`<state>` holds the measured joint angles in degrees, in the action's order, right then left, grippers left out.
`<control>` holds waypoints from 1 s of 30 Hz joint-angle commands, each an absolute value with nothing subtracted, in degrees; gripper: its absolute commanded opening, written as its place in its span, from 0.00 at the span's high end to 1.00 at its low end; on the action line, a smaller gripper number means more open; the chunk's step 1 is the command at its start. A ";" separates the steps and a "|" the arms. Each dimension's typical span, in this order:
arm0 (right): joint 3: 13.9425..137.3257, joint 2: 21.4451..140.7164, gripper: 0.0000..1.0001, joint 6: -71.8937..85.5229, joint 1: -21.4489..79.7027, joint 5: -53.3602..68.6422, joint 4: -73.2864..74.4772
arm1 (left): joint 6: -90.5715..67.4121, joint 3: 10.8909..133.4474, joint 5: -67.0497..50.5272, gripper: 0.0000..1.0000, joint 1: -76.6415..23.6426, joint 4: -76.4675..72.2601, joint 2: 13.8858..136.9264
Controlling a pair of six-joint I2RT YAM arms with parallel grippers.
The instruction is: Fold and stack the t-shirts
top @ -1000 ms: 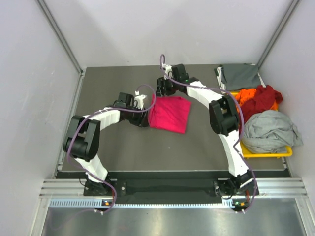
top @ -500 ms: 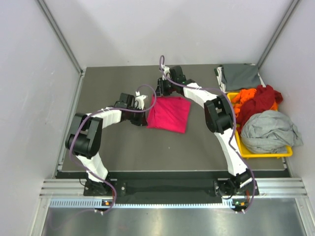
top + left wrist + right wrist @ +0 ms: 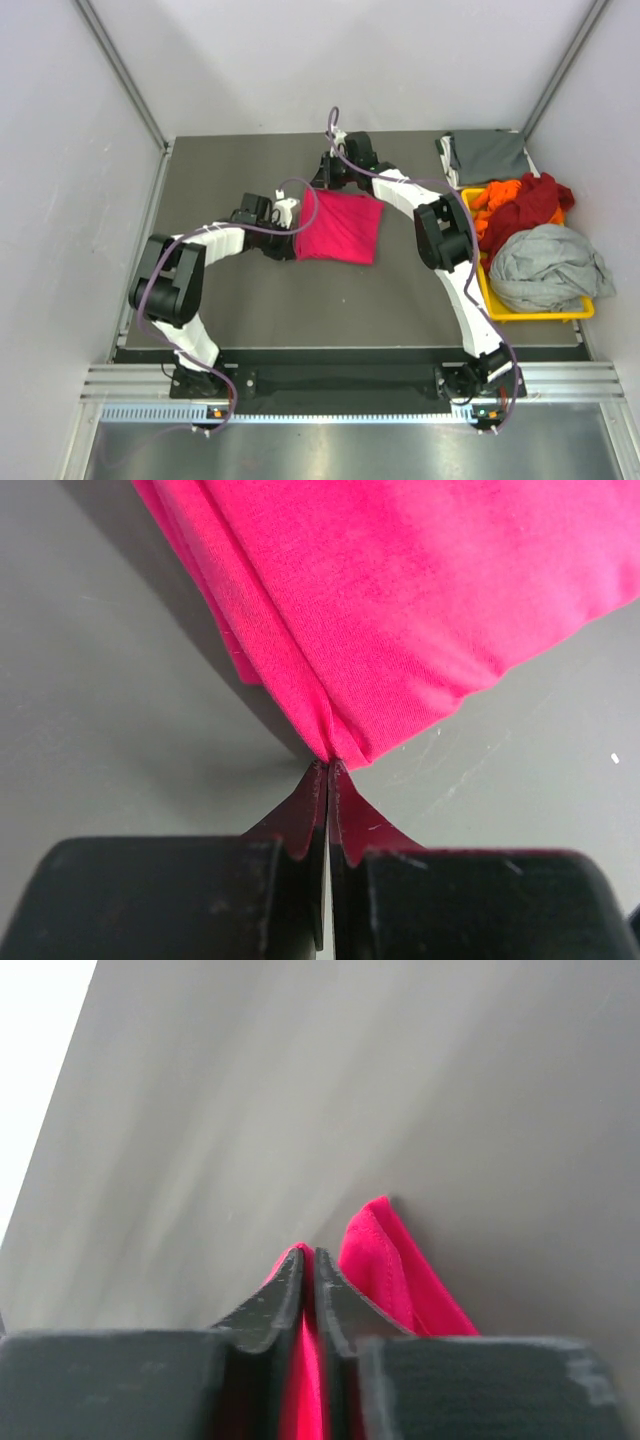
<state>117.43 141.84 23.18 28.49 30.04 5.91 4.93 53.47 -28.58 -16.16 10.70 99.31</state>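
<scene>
At least six t-shirts in total, all soft cotton-looking stuff. The magenta-pink t-shirt (image 3: 340,228) sits mid-frame on the matte dark grey table (image 3: 230,300). It's folded into a slightly skewed square, with a smooth knit face and layered edges down its left side. The dark grey t-shirt (image 3: 487,157) lies flat as a neat rectangle in the upper right, on top of a folded white t-shirt just above the yellow plastic bin (image 3: 540,314). In that one bin, an orange t-shirt (image 3: 497,194) and a dark red t-shirt (image 3: 538,203) are bunched together at the top end. A light grey t-shirt (image 3: 545,265) is wadded into a wrinkly mound lower down, spilling over the rim.

Two arms, white with black joints, both on the pink one. The left gripper (image 3: 328,765) has its thin black fingers pressed together on the lower left corner of the fold, with the fabric puckering right at the tips. The right gripper (image 3: 308,1255) is at the upper left corner, fingers almost touching with pink cloth pinched between them. A little pink flap sticks up just right of the tips.
</scene>
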 commanded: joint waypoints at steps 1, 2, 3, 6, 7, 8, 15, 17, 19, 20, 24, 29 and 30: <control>119.88 140.89 0.90 23.38 28.56 29.26 2.01 | 7.73 52.91 -28.74 1.00 -16.17 11.34 95.98; 119.80 140.71 0.69 23.12 28.56 28.92 2.63 | 7.73 53.17 -28.74 1.00 -16.17 11.25 95.72; 119.45 139.58 0.58 22.16 28.30 28.39 3.42 | 7.82 53.43 -28.91 1.00 -16.17 11.34 95.54; 111.58 133.46 0.41 21.10 26.38 24.62 4.57 | 8.79 54.05 -29.53 0.81 -16.17 12.30 94.31; 109.01 131.33 0.41 21.09 25.67 23.91 3.61 | 9.57 53.88 -29.18 0.76 -16.17 12.83 93.87; 106.20 129.05 0.39 21.09 24.71 22.08 3.08 | 9.93 53.70 -28.74 0.71 -16.17 13.09 93.35; 81.16 110.14 0.34 19.68 18.03 14.51 1.50 | 10.20 51.77 -29.35 0.54 -16.26 12.04 92.71; 77.45 107.85 0.35 20.13 17.58 14.68 -0.26 | 9.67 53.52 -29.70 0.54 -16.26 12.56 94.47; 74.19 107.84 0.38 20.65 17.23 15.11 -3.15 | 9.41 55.80 -30.06 0.56 -16.35 13.18 96.94; 73.83 108.36 0.39 20.83 16.97 16.34 -3.34 | 9.14 56.16 -29.88 0.57 -16.35 13.27 97.47; 74.97 112.66 0.49 23.11 16.26 19.24 -3.95 | 8.26 56.34 -30.05 0.59 -16.44 13.18 99.84; 74.97 115.13 0.71 25.84 15.12 20.65 -6.06 | 7.38 56.95 -31.81 0.81 -16.96 13.27 101.86; 74.97 115.31 0.69 25.84 14.94 20.57 -5.98 | 7.21 57.13 -31.82 0.89 -16.96 13.45 101.87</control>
